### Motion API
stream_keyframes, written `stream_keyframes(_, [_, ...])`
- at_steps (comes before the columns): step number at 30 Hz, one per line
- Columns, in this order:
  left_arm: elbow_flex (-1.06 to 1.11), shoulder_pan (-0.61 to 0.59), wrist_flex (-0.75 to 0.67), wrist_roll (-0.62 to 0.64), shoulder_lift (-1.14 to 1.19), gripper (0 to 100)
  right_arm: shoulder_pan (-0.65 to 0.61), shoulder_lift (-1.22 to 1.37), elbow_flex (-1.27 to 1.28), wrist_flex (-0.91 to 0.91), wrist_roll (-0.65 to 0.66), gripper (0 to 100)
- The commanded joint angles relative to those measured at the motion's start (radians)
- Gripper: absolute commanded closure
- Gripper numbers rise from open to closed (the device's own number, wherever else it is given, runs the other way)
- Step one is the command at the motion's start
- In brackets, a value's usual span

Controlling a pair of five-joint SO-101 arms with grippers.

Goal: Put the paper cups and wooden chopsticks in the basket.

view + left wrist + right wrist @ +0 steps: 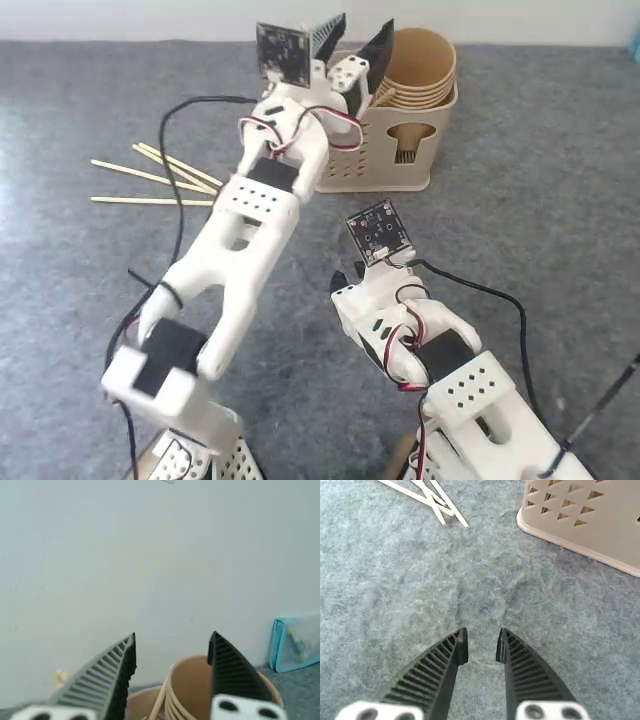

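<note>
Several chopsticks (150,175) lie crosswise, seemingly converging rightward.

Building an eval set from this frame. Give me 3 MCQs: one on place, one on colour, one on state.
1. Relative to the basket, the paper cups are:
A. beside it on the table
B. stacked inside it
C. under it

2. The basket is:
A. beige
B. blue
C. black

3. The left gripper has its fingers:
A. shut on a cup
B. shut, empty
C. open, empty

Key:
1 B: the cup stack rises from inside the rim in the high view.
2 A: its wall is beige in the high and right wrist views.
3 C: the left wrist view shows the fingers spread apart above the cups with nothing between them.
</note>
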Motion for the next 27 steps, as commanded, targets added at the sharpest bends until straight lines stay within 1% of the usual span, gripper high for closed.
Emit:
stream_keyframes(1, [-0.039,-0.04,0.155,0.025,-0.173,75,-0.002,-0.025,-0.009,-0.012,0.018,88.3])
stream_keyframes(4, [-0.039,-0.1,0.361,0.025,-0.311,75,-0.004,-0.024,-0.011,-0.012,0.018,88.3])
stream_keyframes(9, [-0.041,-0.276,0.732,0.025,-0.565,75,-0.004,-0.022,-0.011,-0.012,0.018,88.3])
stream_keyframes(12, [-0.035,-0.394,0.891,0.035,-0.667,75,-0.005,-0.022,-0.011,-0.013,0.018,88.3])
stream_keyframes(14, [-0.013,-0.466,0.965,0.107,-0.692,75,-0.005,-0.022,-0.009,-0.013,0.018,88.3])
stream_keyframes(16, [0.018,-0.54,1.013,0.192,-0.684,75,-0.007,-0.022,-0.009,-0.015,0.018,88.3])
stream_keyframes(19, [0.076,-0.606,1.02,0.272,-0.624,75,-0.008,-0.022,0.003,-0.03,0.018,88.3])
stream_keyframes(22, [0.108,-0.623,1.022,0.327,-0.523,75,-0.008,-0.022,0.012,-0.041,0.018,88.3])
stream_keyframes(27, [0.088,-0.617,1.014,0.416,-0.278,75,-0.008,-0.022,0.014,-0.041,0.018,88.3])
